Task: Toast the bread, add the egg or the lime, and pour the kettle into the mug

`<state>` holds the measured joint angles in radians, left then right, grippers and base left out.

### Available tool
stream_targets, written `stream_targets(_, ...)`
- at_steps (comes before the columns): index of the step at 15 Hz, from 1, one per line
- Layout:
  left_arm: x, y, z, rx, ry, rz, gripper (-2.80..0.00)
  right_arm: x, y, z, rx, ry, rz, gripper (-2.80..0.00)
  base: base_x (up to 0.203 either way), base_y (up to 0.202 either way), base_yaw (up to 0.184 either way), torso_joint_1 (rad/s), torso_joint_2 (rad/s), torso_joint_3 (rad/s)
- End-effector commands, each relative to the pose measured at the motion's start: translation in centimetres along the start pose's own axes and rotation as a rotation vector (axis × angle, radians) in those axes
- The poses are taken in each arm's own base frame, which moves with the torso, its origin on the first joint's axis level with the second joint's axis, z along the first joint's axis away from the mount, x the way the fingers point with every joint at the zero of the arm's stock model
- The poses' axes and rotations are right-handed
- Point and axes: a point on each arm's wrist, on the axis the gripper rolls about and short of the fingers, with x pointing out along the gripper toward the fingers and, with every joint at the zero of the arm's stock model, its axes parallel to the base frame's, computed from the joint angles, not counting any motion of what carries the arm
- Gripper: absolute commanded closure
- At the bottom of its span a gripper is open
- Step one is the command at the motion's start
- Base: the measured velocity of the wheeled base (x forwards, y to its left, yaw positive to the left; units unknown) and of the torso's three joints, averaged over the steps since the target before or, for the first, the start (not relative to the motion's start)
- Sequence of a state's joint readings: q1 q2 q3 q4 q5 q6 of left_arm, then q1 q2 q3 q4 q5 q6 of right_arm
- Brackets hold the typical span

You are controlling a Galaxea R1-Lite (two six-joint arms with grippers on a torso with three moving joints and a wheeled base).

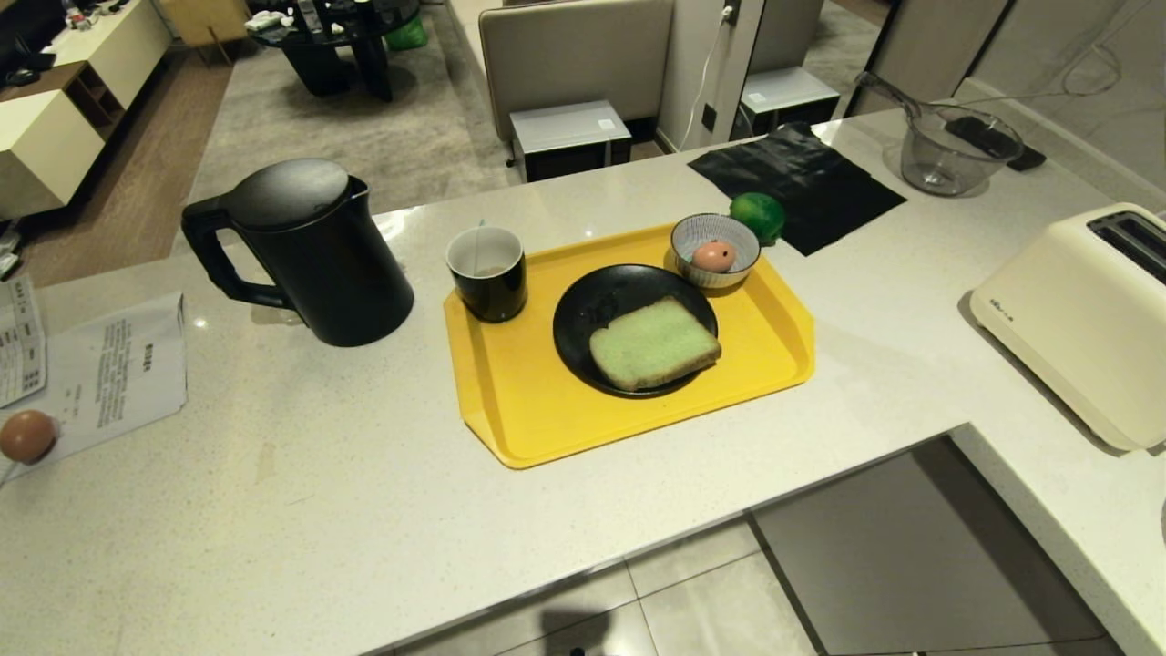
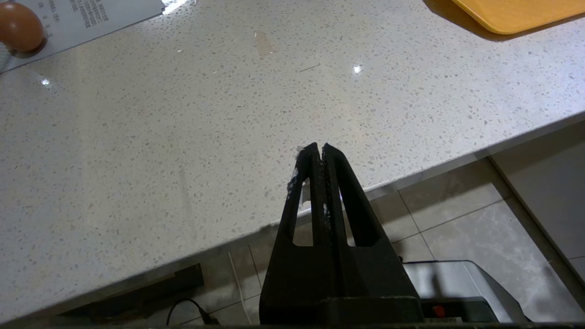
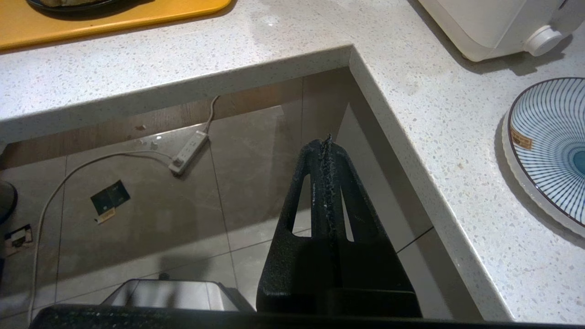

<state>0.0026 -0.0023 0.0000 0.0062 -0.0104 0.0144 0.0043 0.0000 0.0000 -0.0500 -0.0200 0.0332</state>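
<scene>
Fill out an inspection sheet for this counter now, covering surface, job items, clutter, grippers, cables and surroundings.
Surface: pale speckled counter, L-shaped, stain near the front.
Job's things: bread on black plate; egg in striped bowl; mug on yellow tray; lime and kettle off the tray; toaster at right.
Clutter: papers, second egg, black cloth, glass jug, striped plate.
Grippers: left gripper and right gripper shut, empty, at the counter's front edge.
Cables: power strip on floor.
Surroundings: tiled floor, living room beyond.
</scene>
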Motion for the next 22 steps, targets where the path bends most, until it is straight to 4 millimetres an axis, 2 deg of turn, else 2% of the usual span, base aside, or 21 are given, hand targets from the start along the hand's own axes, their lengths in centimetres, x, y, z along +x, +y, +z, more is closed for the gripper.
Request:
stream_targets(1,0.03,0.0,-0.04,0.0,0.004,-0.001,0.0,0.14,-0.02,-0.55,0.0,0.021,0.0,0.0,0.0,0.0,0.0,0.0,0.0,0.0)
stream_targets(22,0.02,0.0,-0.04,-0.001,0.002,0.002,0.0,0.14,-0.02,-0.55,0.002,0.021,-0.002,0.0,0.0,0.0,0.0,0.0,0.0,0.0)
